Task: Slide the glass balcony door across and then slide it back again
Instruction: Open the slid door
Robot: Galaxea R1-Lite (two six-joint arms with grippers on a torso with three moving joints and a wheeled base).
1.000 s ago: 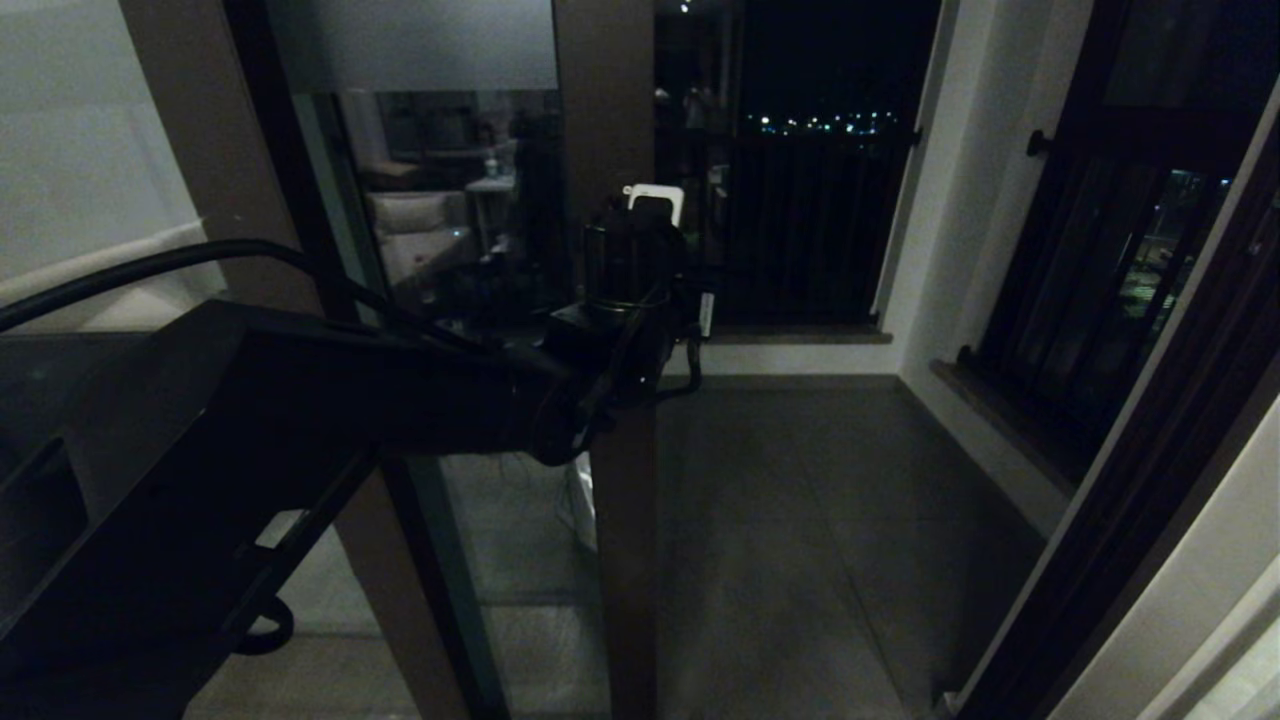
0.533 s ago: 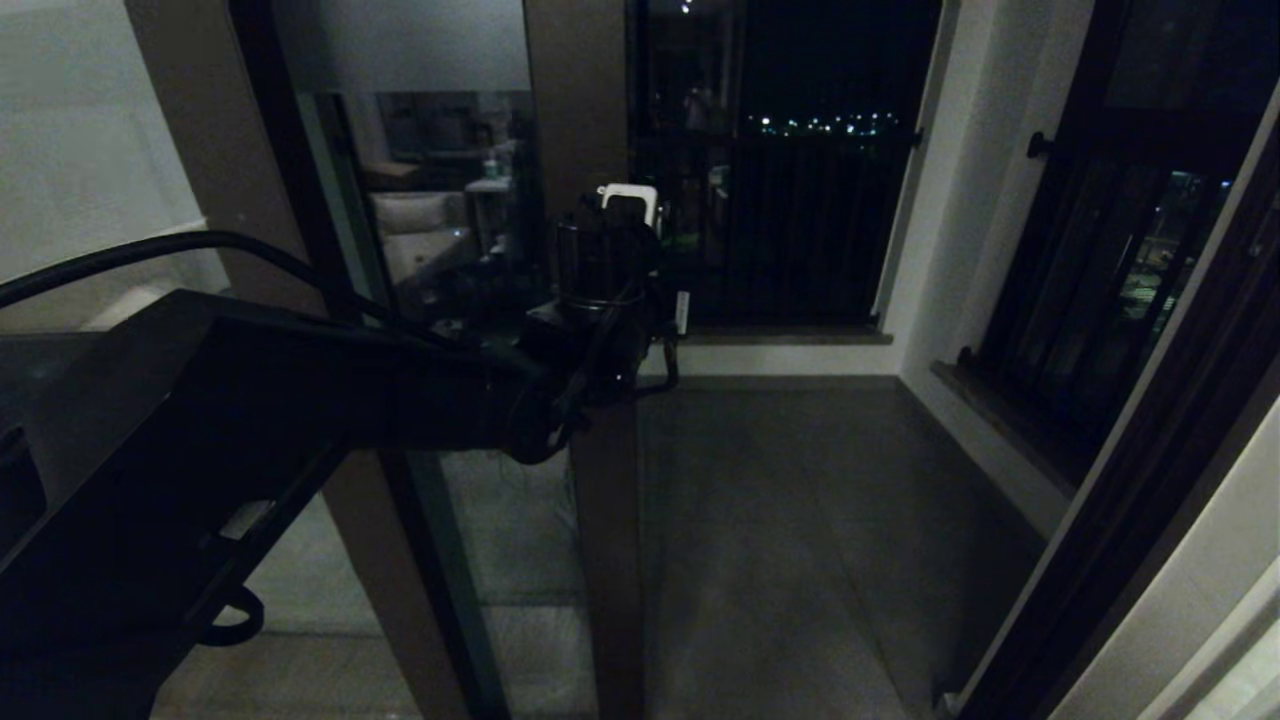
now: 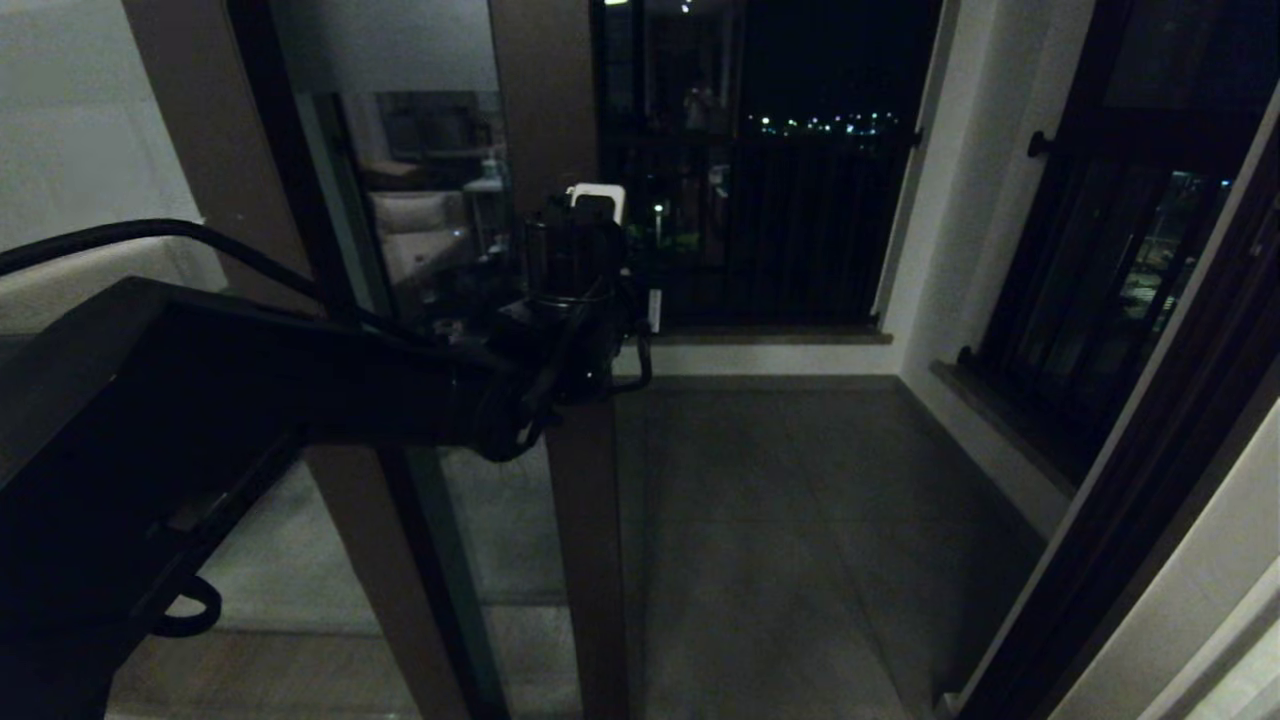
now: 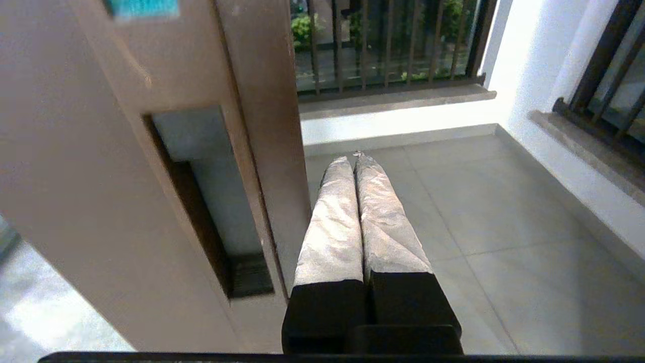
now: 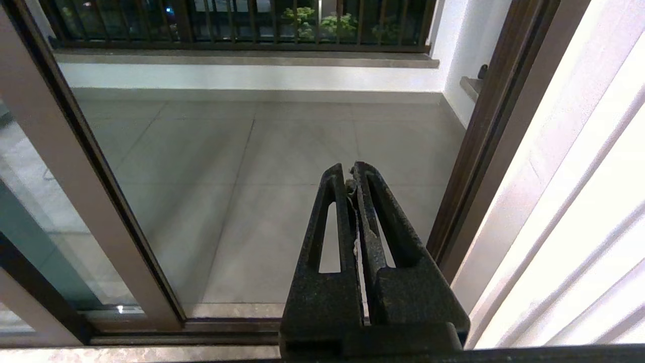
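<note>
While the balcony floor (image 3: 800,520) lies open to the right, the glass balcony door (image 3: 430,300) stands on the left half of the head view, its brown upright edge near the middle. Beside that edge, the left pincer (image 4: 354,166) is pressed closed on nothing, its wrapped fingers (image 4: 332,222) just beside the dark recessed handle (image 4: 201,201). In the air before the doorway, the right pincer (image 5: 351,174) is closed too, empty.

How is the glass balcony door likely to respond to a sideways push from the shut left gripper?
The glass balcony door probably slides stiffly as one panel; its framed glass looks heavy. The shut left gripper lies along the smooth stile edge, so it might slip.
</note>
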